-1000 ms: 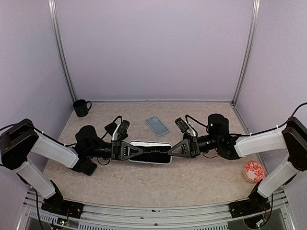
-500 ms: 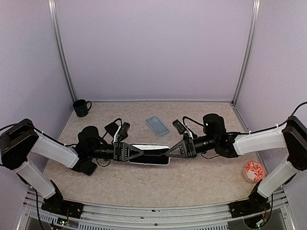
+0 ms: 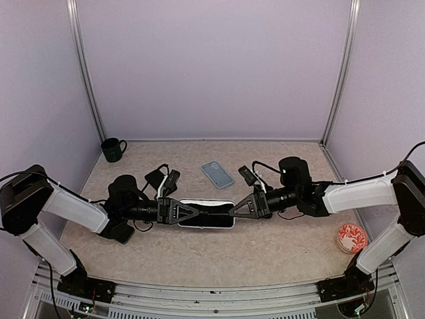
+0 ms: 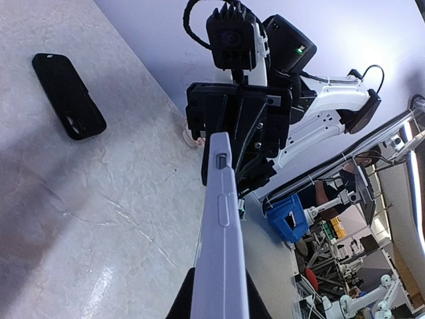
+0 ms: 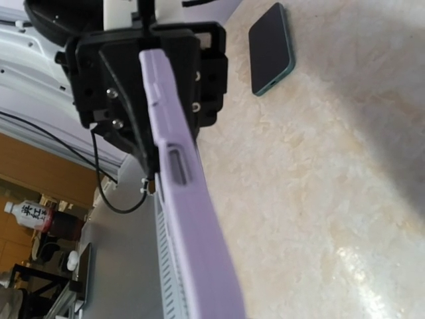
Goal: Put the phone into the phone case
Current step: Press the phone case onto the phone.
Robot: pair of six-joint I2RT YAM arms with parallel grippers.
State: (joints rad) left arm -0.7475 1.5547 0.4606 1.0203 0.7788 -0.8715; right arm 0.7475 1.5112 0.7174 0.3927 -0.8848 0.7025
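A lavender phone case (image 3: 207, 213) with a dark face inside its pale rim hangs level, low over the middle of the table. My left gripper (image 3: 182, 212) is shut on its left end and my right gripper (image 3: 234, 212) is shut on its right end. In the left wrist view the case's edge (image 4: 219, 239) with a side button runs up to the right gripper's black jaws. In the right wrist view the case's edge (image 5: 186, 199) with a slot cutout runs up to the left gripper. A light-blue phone-shaped slab (image 3: 218, 175) lies flat behind the case; it looks dark in both wrist views (image 4: 68, 95) (image 5: 271, 48).
A dark green mug (image 3: 113, 149) stands at the back left corner. A red-and-white round dish (image 3: 351, 237) lies at the front right. Purple walls with metal posts close in the back and both sides of the table.
Both grippers have drawn slightly toward each other along the case, the right one more. The case stays between them at about the same spot.
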